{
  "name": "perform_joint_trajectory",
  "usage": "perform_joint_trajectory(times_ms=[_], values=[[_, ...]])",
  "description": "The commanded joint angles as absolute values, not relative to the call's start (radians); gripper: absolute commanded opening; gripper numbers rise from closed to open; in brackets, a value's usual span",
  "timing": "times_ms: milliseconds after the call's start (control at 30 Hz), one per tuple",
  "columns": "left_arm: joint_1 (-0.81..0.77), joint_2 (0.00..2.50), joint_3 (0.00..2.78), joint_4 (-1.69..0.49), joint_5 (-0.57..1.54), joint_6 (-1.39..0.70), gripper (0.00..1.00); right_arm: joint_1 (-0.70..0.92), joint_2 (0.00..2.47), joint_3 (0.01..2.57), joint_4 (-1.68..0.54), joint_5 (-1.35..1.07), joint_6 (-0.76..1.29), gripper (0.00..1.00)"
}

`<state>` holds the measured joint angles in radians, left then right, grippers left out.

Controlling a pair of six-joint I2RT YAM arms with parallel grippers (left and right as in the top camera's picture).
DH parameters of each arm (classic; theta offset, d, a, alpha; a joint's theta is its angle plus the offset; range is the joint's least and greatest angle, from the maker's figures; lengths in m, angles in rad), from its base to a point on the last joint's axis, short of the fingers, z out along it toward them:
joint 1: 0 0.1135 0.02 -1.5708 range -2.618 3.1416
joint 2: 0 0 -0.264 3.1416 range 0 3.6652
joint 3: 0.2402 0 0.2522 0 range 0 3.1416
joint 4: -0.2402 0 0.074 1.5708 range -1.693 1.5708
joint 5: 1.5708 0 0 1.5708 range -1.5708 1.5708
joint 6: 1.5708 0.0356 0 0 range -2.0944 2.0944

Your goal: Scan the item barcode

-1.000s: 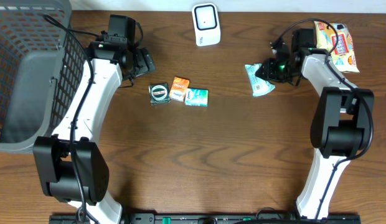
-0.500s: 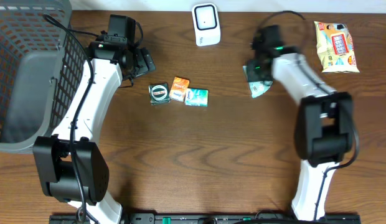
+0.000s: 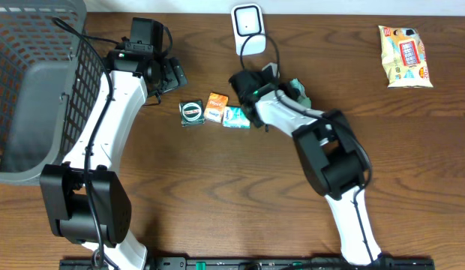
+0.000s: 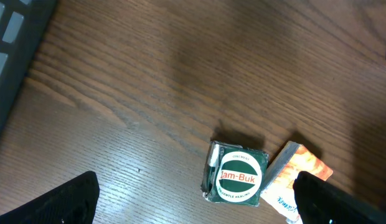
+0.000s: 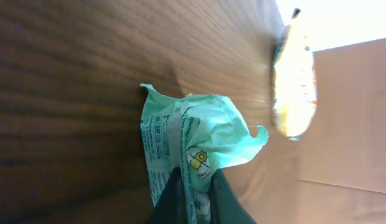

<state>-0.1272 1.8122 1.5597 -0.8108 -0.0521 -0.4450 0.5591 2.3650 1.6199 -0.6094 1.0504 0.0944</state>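
Note:
My right gripper (image 5: 196, 186) is shut on a mint-green packet (image 5: 193, 143); its dark fingers (image 5: 174, 199) pinch the packet's lower edge. In the overhead view the packet (image 3: 295, 90) is held above the table just below and right of the white barcode scanner (image 3: 247, 30), with the right gripper (image 3: 286, 88) on it. My left gripper (image 4: 199, 208) is open over bare wood, its fingertips (image 4: 56, 202) wide apart. It hovers at the table's upper left (image 3: 169, 75), above a green Zam-Buk box (image 4: 238, 176).
A green box (image 3: 191, 112), an orange box (image 3: 215, 106) and a teal box (image 3: 237, 116) lie in a row at mid-table. A snack bag (image 3: 403, 56) lies at the far right. A grey basket (image 3: 30, 90) fills the left edge.
The right arm has swung left, its fingertips staying near the mint-green packet, and its jaws closed on it. The left arm has not moved.

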Motion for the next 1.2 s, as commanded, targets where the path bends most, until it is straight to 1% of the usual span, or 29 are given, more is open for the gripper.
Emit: perform_joint_trajectory(times_ms=[0,100,133,167,200,233,300,333,467,600,700,733,800,867,900,967,1100,1167], values=[[-0.128,1.817,1.567,-0.815,-0.061,-0.447,0.98,0.592,2.438,1.607,-0.642,1.089,0.109,0.08],[-0.128,1.817,1.567,-0.815,-0.061,-0.447,0.98,0.622,2.431,1.607,-0.676,1.064,0.146,0.19],[-0.128,1.817,1.567,-0.815,-0.061,-0.447,0.98,0.634,2.426,1.608,-0.683,1.035,0.146,0.24],[-0.128,1.817,1.567,-0.815,-0.061,-0.447,0.98,0.646,2.417,1.608,-0.692,0.990,0.146,0.35],[-0.128,1.817,1.567,-0.815,-0.061,-0.447,0.98,0.656,2.409,1.609,-0.698,0.945,0.146,0.49],[-0.128,1.817,1.567,-0.815,-0.061,-0.447,0.98,0.666,2.396,1.609,-0.707,0.887,0.146,0.61],[-0.128,1.817,1.567,-0.815,-0.061,-0.447,0.98,0.676,2.365,1.610,-0.726,0.773,0.170,0.70],[-0.128,1.817,1.567,-0.815,-0.061,-0.447,0.98,0.676,2.345,1.610,-0.737,0.724,0.196,0.71],[-0.128,1.817,1.567,-0.815,-0.061,-0.447,0.98,0.648,2.246,1.610,-0.764,0.601,0.224,0.73],[-0.128,1.817,1.567,-0.815,-0.061,-0.447,0.98,0.581,2.122,1.610,-0.772,0.503,0.221,0.72],[-0.128,1.817,1.567,-0.815,-0.061,-0.447,0.98,0.487,2.036,1.610,-0.767,0.309,0.168,0.71],[-0.128,1.817,1.567,-0.815,-0.061,-0.447,0.98,0.454,2.022,1.610,-0.763,0.223,0.133,0.70],[-0.128,1.817,1.567,-0.815,-0.061,-0.447,0.98,0.378,2.009,1.610,-0.760,0.018,0.062,0.64],[-0.128,1.817,1.567,-0.815,-0.061,-0.447,0.98,0.304,2.019,1.608,-0.760,-0.134,0.046,0.58],[-0.128,1.817,1.567,-0.815,-0.061,-0.447,0.98,0.276,2.028,1.607,-0.762,-0.175,0.046,0.54],[-0.128,1.817,1.567,-0.815,-0.061,-0.447,0.98,0.213,2.065,1.607,-0.772,-0.246,0.046,0.48],[-0.128,1.817,1.567,-0.815,-0.061,-0.447,0.98,0.165,2.133,1.607,-0.774,-0.344,0.043,0.48],[-0.128,1.817,1.567,-0.815,-0.061,-0.447,0.98,0.157,2.172,1.607,-0.773,-0.378,0.043,0.45]])
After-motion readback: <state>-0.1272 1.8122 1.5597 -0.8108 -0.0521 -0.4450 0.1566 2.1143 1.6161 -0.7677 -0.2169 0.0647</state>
